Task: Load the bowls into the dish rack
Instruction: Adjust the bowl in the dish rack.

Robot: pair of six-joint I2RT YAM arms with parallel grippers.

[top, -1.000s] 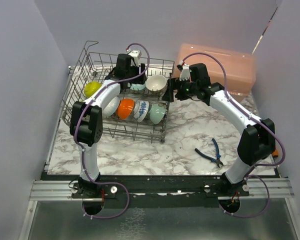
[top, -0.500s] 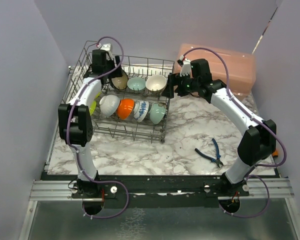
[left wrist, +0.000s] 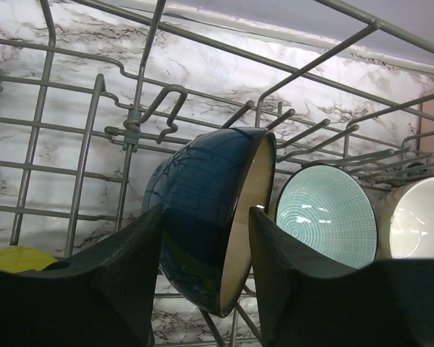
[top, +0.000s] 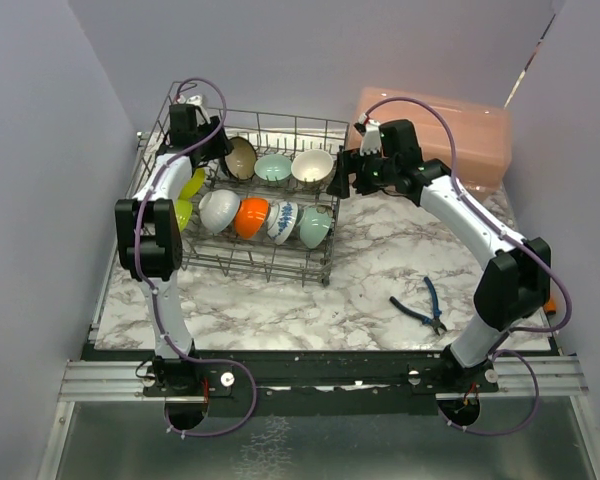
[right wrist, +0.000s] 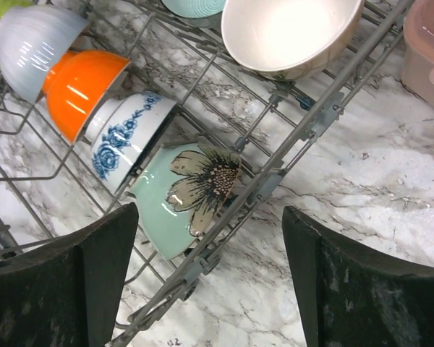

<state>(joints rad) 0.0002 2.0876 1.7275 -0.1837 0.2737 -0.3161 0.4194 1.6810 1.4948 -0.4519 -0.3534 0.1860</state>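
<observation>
left fingers spread and empty, dark blue bowl on edge among the tines of the dish rack, right fingers spread wide, empty, above the teal flowered bowl at the rack's edge

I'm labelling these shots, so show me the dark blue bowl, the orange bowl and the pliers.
dark blue bowl (left wrist: 202, 195), left wrist view, on its glossy outer wall.
orange bowl (right wrist: 79, 83), right wrist view, on its outer side.
pliers (top: 430, 293), top external view, on a blue handle.
</observation>
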